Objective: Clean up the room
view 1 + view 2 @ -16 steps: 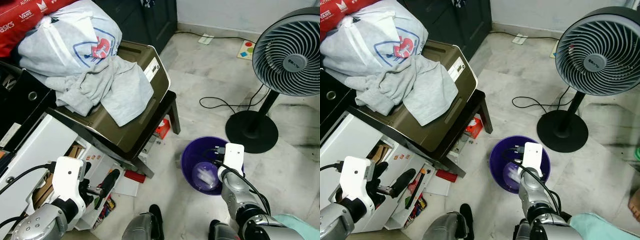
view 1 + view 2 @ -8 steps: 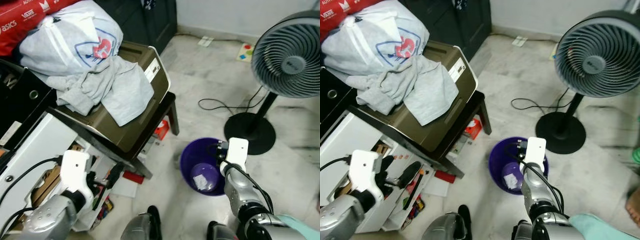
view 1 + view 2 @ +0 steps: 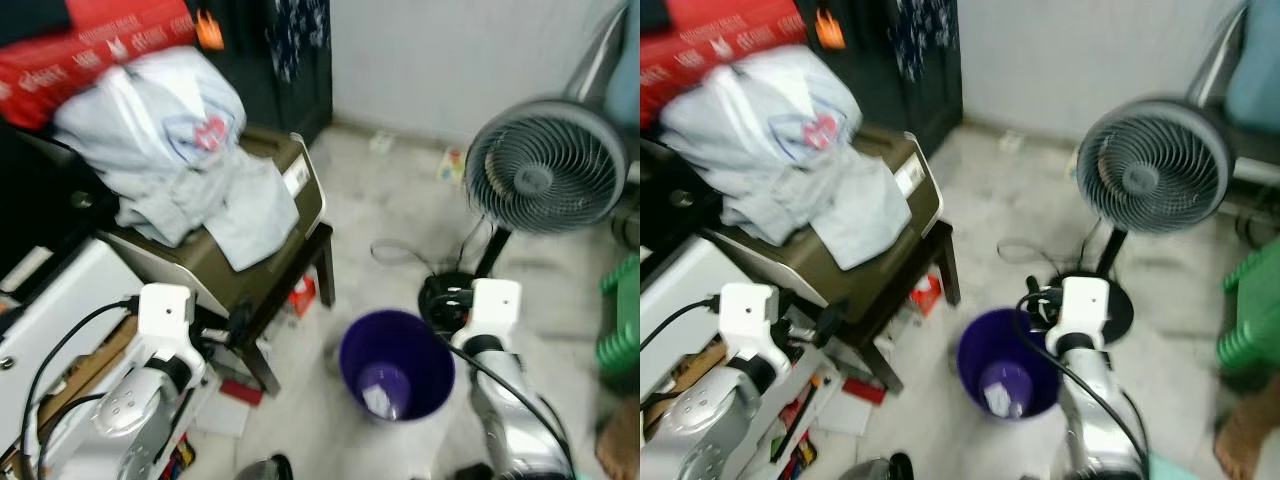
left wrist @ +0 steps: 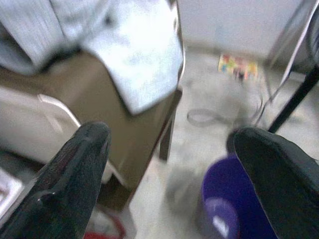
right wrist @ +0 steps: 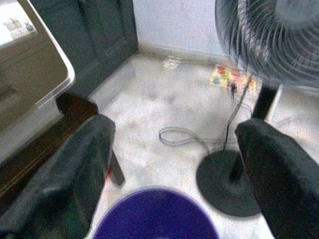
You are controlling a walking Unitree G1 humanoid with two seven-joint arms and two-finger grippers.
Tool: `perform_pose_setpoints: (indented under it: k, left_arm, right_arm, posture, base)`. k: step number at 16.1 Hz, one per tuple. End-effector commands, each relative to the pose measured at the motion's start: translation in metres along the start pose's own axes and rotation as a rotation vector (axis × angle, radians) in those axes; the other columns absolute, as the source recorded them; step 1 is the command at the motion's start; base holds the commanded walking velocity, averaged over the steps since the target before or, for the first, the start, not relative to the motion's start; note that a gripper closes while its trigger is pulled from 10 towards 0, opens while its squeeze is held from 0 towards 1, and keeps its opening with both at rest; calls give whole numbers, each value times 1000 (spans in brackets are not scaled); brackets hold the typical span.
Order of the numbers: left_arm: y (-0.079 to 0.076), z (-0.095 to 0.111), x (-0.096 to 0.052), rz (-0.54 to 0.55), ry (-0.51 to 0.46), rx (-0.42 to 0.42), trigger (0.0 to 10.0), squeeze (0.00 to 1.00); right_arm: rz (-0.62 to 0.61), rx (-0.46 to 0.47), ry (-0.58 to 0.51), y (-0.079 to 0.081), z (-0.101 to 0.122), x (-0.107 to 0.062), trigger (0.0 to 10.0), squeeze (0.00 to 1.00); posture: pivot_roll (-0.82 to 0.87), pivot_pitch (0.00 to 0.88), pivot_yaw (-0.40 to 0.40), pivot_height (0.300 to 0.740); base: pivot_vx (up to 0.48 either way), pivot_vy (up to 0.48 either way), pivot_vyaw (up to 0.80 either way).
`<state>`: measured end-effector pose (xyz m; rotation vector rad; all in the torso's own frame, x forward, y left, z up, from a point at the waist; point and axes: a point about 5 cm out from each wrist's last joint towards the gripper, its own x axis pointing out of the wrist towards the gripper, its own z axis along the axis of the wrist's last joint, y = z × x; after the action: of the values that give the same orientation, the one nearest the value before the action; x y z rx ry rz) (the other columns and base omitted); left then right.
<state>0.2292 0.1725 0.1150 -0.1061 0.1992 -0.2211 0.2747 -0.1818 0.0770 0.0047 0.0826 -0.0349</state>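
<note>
A purple bucket (image 3: 397, 365) stands on the pale floor with a crumpled white scrap (image 3: 378, 392) inside it. Grey clothes (image 3: 195, 170) lie heaped on a brown case (image 3: 285, 215) that rests on a dark low table. My right gripper (image 5: 174, 144) is open and empty, held up near the bucket's far rim (image 5: 154, 191), facing the fan's base. My left gripper (image 4: 169, 144) is also open and empty, raised beside the brown case and pointing toward the bucket (image 4: 234, 209).
A standing fan (image 3: 545, 165) with a round base (image 5: 227, 181) and a looped cable (image 5: 182, 135) is close behind the bucket. A green stool (image 3: 622, 310) is at the right. White drawers (image 3: 60, 300) and floor clutter lie left. A person's foot (image 3: 1245, 435) is at the lower right.
The whole picture has tilted up and blurred, so the camera has moved. The right arm has risen, and the right gripper has shifted from over the bucket's middle to its far rim.
</note>
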Motion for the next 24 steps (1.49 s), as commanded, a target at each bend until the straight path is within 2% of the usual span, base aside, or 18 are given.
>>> perform_pose_setpoints:
  k: [1, 3, 5, 8, 10, 13, 14, 15, 17, 19, 20, 24]
  left_arm:
    - [8, -3, -3, 38, 1, 6, 10000, 0]
    - [8, -4, 1, 49, -32, -7, 10000, 0]
    - [5, -2, 9, 31, -57, -31, 10000, 0]
    - [-12, 3, 21, -116, -88, -118, 10000, 0]
    - [-19, 7, 26, -196, -84, -111, 10000, 0]
    - [-13, 7, 24, -188, -83, -99, 10000, 0]
    - [-6, 4, 22, -143, -89, -92, 10000, 0]
    - [-3, 3, 21, -108, -99, -89, 10000, 0]
    - [3, 1, 17, 9, -127, -90, 10000, 0]
    - [0, -5, 13, 14, -114, -100, 10000, 0]
    - [-1, -7, 12, 14, -111, -98, 10000, 0]
    - [-2, -8, 14, 26, -116, -103, 10000, 0]
  right_arm:
    - [32, -6, -6, 4, 7, -6, 10000, 1000]
    - [37, -21, 17, -3, 15, -20, 10000, 1000]
    - [27, -35, 34, -11, 15, -17, 10000, 1000]
    - [25, -24, 47, -10, 20, -10, 10000, 1000]
    - [45, -19, 44, -5, 22, -2, 10000, 1000]
    - [67, -12, 49, -1, 21, 1, 10000, 1000]
    - [72, -18, 53, 2, 20, 1, 10000, 1000]
    - [79, -30, 48, 3, 20, 1, 10000, 0]
    - [65, -40, 42, 2, 24, 2, 10000, 0]
    - [89, -33, 43, 6, 24, -1, 10000, 0]
    - [88, -25, 49, 6, 23, -2, 10000, 1000]
    - [68, -4, 36, 4, 26, 0, 10000, 1000]
  posture:
    - [-107, 0, 60, 740]
    - [-128, 0, 49, 740]
    - [-139, 0, 41, 740]
    - [-143, 0, 39, 740]
    - [-127, 0, 40, 740]
    - [-114, 0, 32, 740]
    - [-109, 0, 24, 740]
    - [-110, 0, 21, 740]
    - [-105, 0, 8, 740]
    - [-101, 0, -12, 740]
    - [-103, 0, -11, 740]
    - [-118, 0, 4, 740]
  base:
    - [0, 0, 0]
    - [0, 0, 0]
    - [0, 0, 0]
    - [0, 0, 0]
    - [0, 0, 0]
    - [0, 0, 0]
    - [0, 0, 0]
    - [0, 0, 0]
    - [0, 0, 0]
    - [0, 0, 0]
    - [0, 0, 0]
    - [0, 0, 0]
